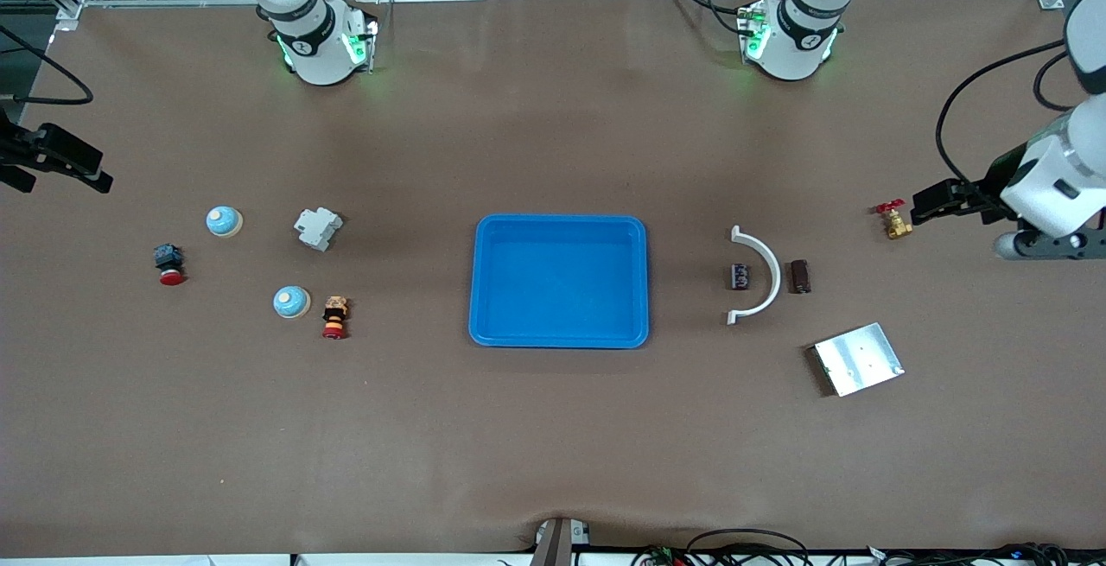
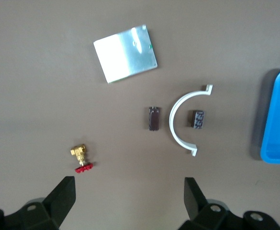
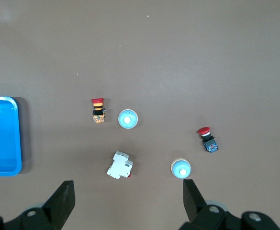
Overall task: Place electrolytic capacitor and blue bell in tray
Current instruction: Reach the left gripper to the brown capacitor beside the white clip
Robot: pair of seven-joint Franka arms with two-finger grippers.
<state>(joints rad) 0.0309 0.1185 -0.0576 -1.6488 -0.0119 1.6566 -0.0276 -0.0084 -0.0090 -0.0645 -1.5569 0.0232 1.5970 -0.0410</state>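
Note:
The bright-blue tray (image 1: 641, 281) (image 2: 279, 120) (image 3: 15, 139) lies mid-table with nothing in it. The electrolytic capacitor (image 1: 801, 276) (image 2: 154, 118), a dark brown cylinder, lies toward the left arm's end, beside a white curved clamp (image 1: 772, 276) (image 2: 172, 120). Two blue bells rest toward the right arm's end: one (image 1: 224, 221) (image 3: 181, 168) farther from the front camera, the other (image 1: 291, 302) (image 3: 128, 119) nearer. My left gripper (image 1: 929, 201) (image 2: 128, 191) hangs open and holds nothing, over the table by a brass valve. My right gripper (image 1: 86, 170) (image 3: 128, 194) hangs open over the table's edge.
A silver plate (image 1: 857, 359) (image 2: 125, 53), a small dark display (image 1: 740, 276) (image 2: 197, 118) and the red-handled brass valve (image 1: 893, 220) (image 2: 81, 158) lie near the capacitor. A white breaker (image 1: 318, 228) (image 3: 119, 165) and two red push buttons (image 1: 168, 263) (image 1: 334, 316) lie among the bells.

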